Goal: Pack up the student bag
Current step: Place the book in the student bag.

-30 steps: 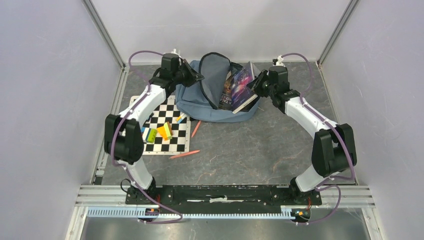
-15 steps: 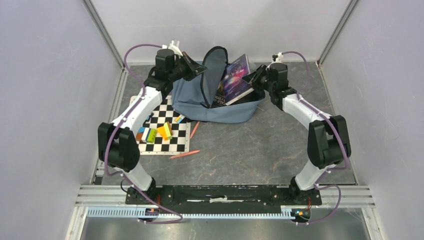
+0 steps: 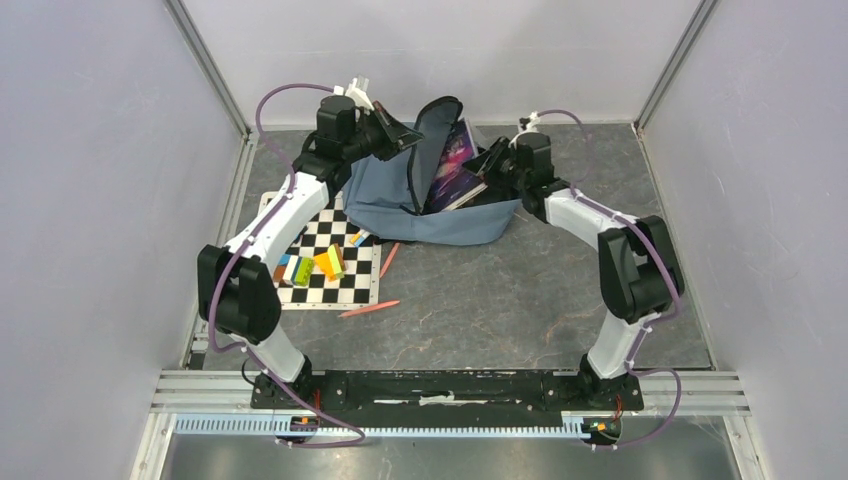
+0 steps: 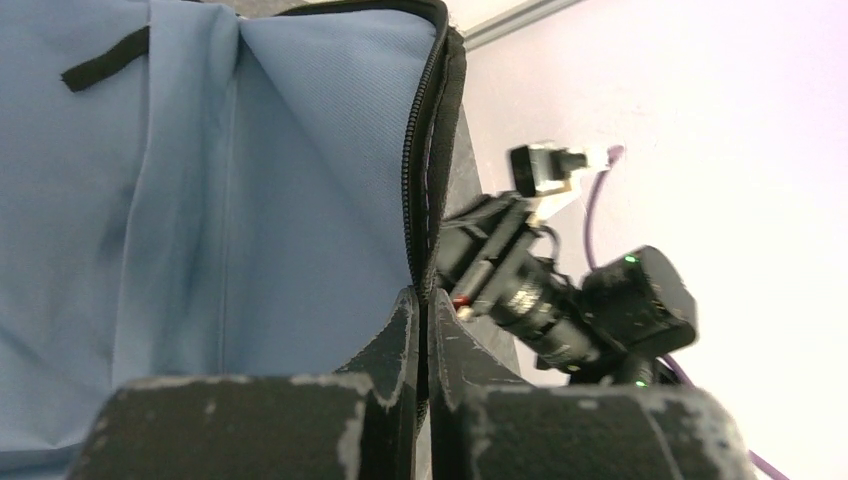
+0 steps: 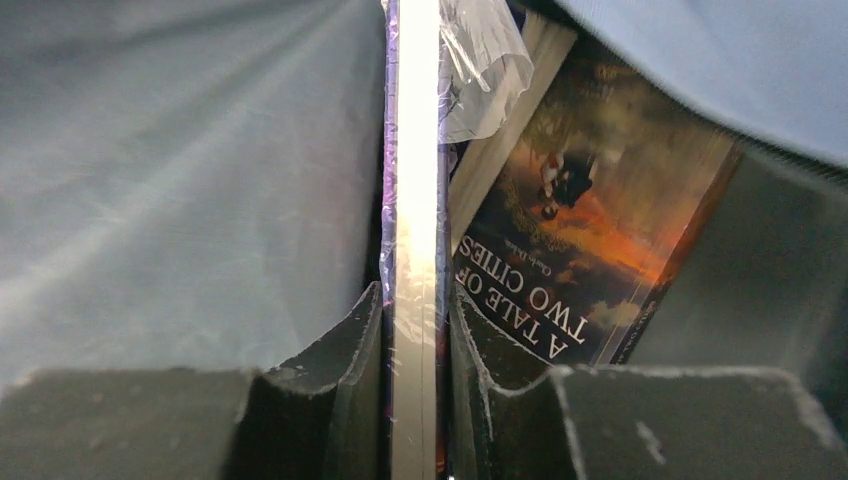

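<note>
Lying beside student bag, chessboard, blocks, book inside

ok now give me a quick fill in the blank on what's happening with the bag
1. The left hand is shut on the backpack's ____ edge.
2. The right hand grips a plastic-wrapped book beside another book titled A Tale of Two ____.
3. Coloured blocks sit on the ____.
Missing words: zipper; Cities; chessboard.

I count one student bag, two books, one checkered mat, two orange sticks, and coloured blocks too small to number.
</note>
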